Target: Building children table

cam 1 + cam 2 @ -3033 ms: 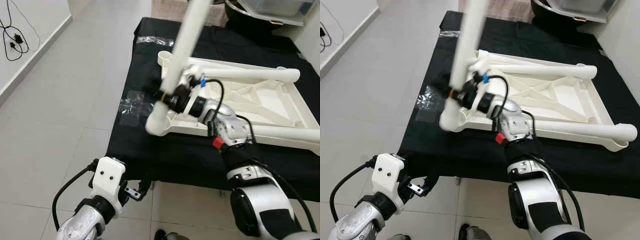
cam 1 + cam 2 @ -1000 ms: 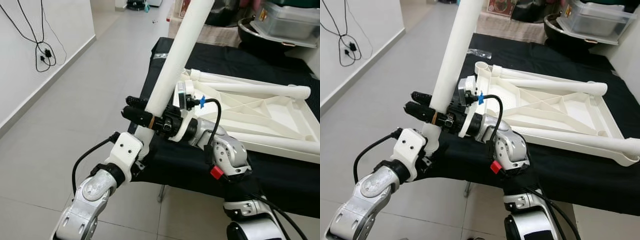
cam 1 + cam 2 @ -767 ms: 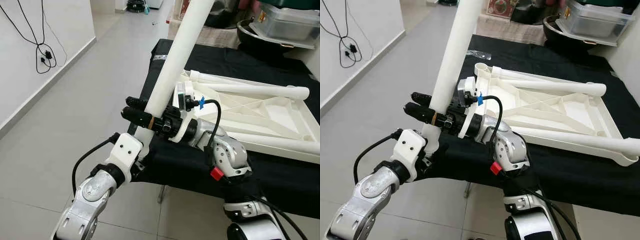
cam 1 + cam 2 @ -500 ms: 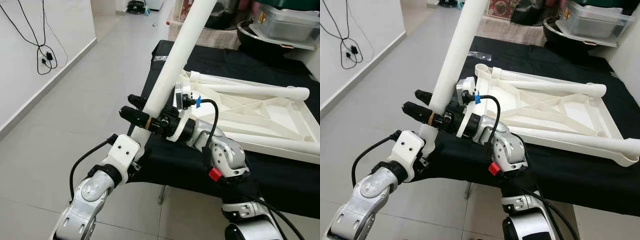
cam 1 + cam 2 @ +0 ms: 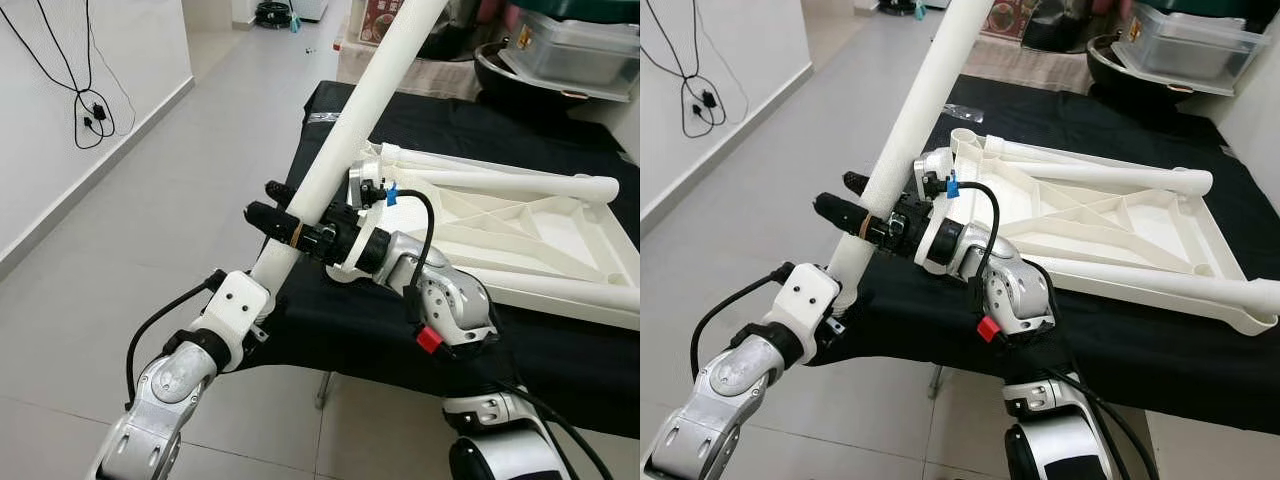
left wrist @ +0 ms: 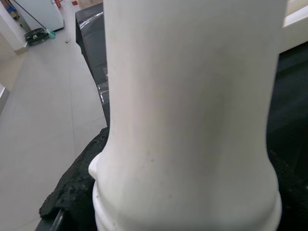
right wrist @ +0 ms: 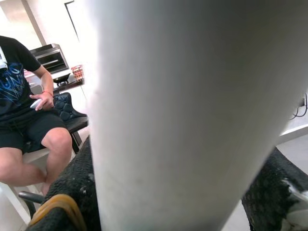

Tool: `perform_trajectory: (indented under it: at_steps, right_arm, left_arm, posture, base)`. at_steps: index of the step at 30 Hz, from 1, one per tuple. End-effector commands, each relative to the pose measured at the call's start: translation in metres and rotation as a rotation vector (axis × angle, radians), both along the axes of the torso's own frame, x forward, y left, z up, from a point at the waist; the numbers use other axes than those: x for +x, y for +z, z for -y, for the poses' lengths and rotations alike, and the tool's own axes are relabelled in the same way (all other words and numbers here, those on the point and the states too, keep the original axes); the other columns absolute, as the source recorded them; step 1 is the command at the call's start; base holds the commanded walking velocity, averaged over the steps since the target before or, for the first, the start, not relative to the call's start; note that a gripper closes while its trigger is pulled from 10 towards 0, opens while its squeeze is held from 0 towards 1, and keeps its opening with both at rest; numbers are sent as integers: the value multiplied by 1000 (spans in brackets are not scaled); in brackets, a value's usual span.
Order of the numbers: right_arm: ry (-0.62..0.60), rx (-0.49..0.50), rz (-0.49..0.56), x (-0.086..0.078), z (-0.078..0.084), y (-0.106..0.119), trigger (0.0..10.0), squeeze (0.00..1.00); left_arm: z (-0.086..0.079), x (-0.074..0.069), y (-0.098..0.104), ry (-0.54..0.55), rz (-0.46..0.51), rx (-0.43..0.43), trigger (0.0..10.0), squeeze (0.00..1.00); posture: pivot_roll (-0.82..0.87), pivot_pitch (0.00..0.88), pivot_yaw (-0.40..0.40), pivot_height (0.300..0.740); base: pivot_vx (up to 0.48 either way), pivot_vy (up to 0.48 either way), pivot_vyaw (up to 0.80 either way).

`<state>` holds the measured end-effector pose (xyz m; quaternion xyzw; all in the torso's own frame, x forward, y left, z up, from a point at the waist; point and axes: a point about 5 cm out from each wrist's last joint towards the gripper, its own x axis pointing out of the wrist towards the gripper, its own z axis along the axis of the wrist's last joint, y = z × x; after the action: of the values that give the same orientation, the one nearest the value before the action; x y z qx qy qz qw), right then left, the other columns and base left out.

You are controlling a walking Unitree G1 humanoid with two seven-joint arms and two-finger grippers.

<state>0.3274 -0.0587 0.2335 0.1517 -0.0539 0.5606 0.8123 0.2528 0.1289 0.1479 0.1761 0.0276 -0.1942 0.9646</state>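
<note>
Two tools meet on one white leg (image 5: 345,140), which leans up and away over the floor beside the black tabletop (image 5: 470,125). On the left, the left tool (image 5: 262,300) sits at the leg's lower end — whether its fingers are apart or together, I cannot tell. Just above it, the right tool (image 5: 278,207) is clamped on the leg, one black finger on each side. To the right, the upturned white table frame (image 5: 520,235) lies on the tabletop — three legs rest along it.
</note>
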Motion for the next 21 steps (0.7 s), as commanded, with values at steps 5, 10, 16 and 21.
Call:
perform_trajectory:
  at_steps: [5,10,16,21]
  right_arm:
    - [-6,31,13,2,5,9,10000,0]
    - [13,40,2,0,1,9,10000,0]
    - [38,40,-5,-4,-1,7,10000,0]
    - [109,12,-2,-10,3,-1,10000,0]
  left_arm:
    - [1,-4,-7,-18,-2,21,10000,0]
    - [1,-3,-7,-21,2,22,10000,0]
    - [3,-3,-6,-30,4,19,10000,0]
    - [4,-9,0,-135,-40,-63,10000,0]
  posture:
    - [127,59,-110,740]
    - [124,62,-109,740]
    - [123,61,-109,740]
    - [125,63,-110,740]
  base:
    - [0,0,0]
    - [0,0,0]
    - [0,0,0]
    - [0,0,0]
